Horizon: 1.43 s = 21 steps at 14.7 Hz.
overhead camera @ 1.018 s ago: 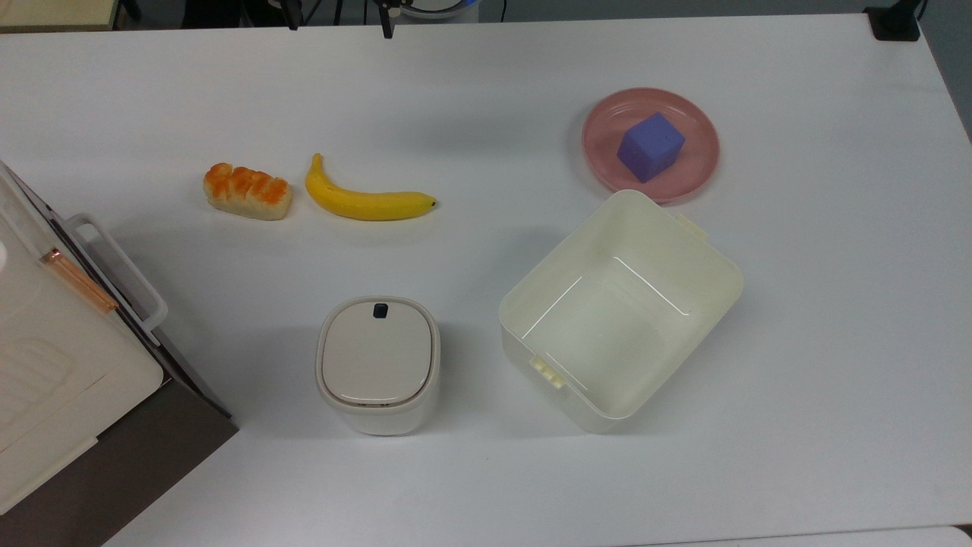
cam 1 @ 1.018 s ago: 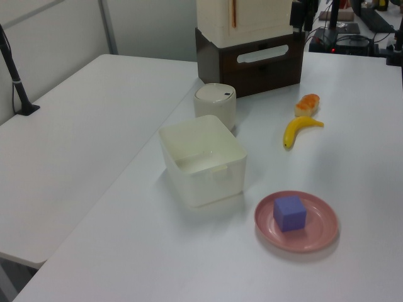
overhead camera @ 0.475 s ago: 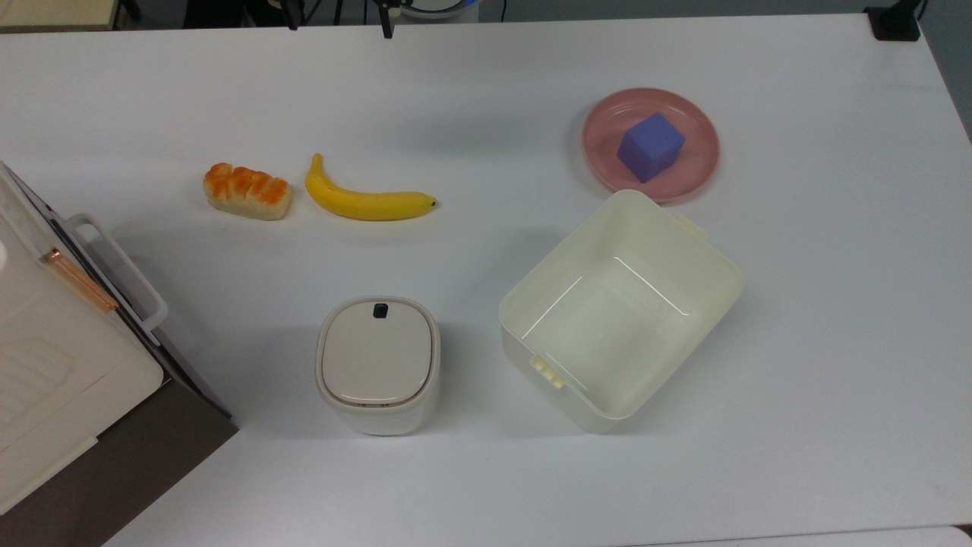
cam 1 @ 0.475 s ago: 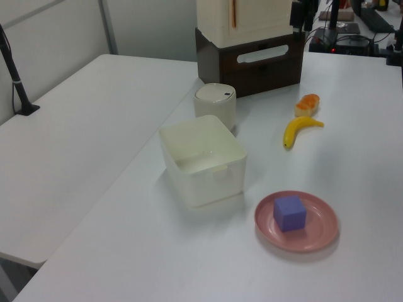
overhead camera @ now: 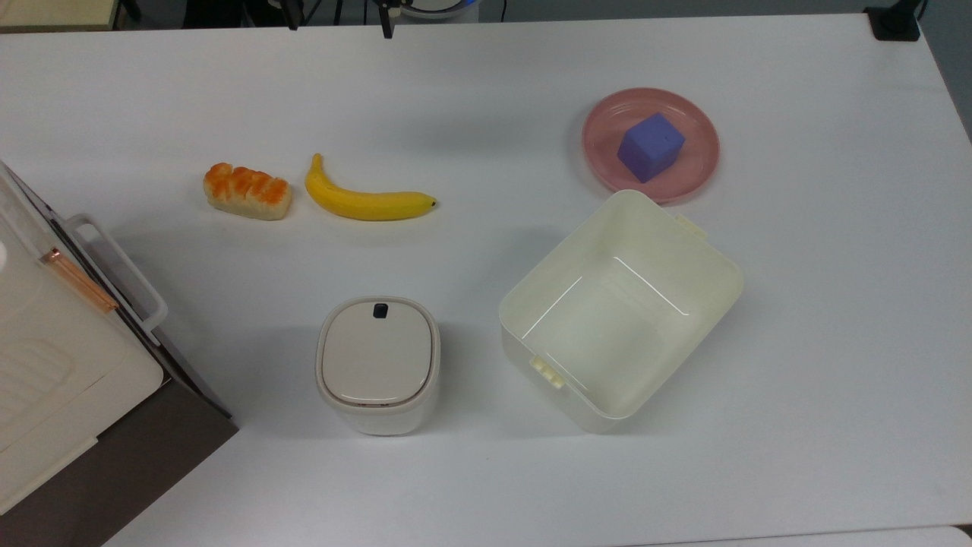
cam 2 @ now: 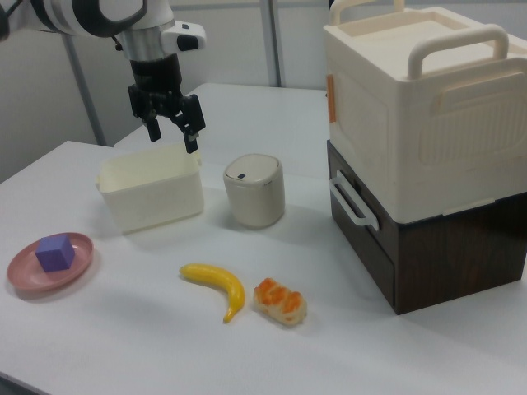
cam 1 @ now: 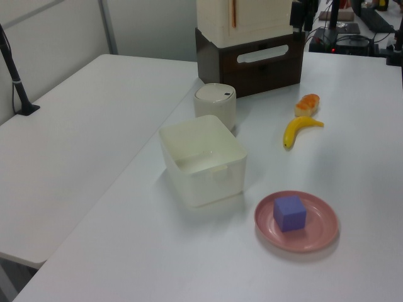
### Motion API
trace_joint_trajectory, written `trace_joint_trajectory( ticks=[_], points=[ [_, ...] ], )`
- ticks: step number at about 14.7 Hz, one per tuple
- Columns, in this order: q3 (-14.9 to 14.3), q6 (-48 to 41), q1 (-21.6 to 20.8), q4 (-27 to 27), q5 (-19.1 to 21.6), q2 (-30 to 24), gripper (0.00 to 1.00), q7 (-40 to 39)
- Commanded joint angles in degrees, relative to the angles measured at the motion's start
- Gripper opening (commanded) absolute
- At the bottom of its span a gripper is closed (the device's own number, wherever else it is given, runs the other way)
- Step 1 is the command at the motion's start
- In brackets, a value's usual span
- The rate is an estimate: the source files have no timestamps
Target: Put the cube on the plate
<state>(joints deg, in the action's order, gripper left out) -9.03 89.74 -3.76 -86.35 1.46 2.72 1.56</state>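
Cube (overhead camera: 651, 147) is sitting on the plate (overhead camera: 699, 163), roughly centred, flat on one face, nothing touching it. Same read from the left view: cube (cam 1: 289, 212) on plate (cam 1: 318, 236), rim clear all round.

From my right view the hand (cam 2: 171, 130) is up in the air above the cream tub (cam 2: 152, 191), fingers spread apart, nothing between them. It's well apart from the cube (cam 2: 55, 252) and plate (cam 2: 25, 271), which sit toward the right view's left edge.

Layout on the bench (overhead camera: 835, 342): the tub (overhead camera: 619, 308) is just beside the plate, one corner nearly at the plate's rim in the top view; can't tell if they touch. Tub looks empty inside. Small lidded bin (overhead camera: 377, 363) stands to the top view's left of the tub, lid shut. Banana (overhead camera: 364, 199) and a bread roll (overhead camera: 247, 191) lie side by side further up in the top view, close but apart. Stacked cream box on a dark brown drawer unit (cam 2: 428, 156) sits at the right view's right side.
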Motion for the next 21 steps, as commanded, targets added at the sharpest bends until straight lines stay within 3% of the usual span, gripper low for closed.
trace_joint_trajectory(
  ticks=[1, 13, 21],
  points=[
    [-0.38, -1.06, -0.28, 0.48, -0.67, -0.08, 1.00, -1.03],
    [0.06, -1.15, -0.63, 0.04, -1.11, -0.17, 1.00, -1.38],
    [-0.03, -4.57, -0.72, -0.04, -3.22, -0.52, 1.00, -14.46]
  ],
)
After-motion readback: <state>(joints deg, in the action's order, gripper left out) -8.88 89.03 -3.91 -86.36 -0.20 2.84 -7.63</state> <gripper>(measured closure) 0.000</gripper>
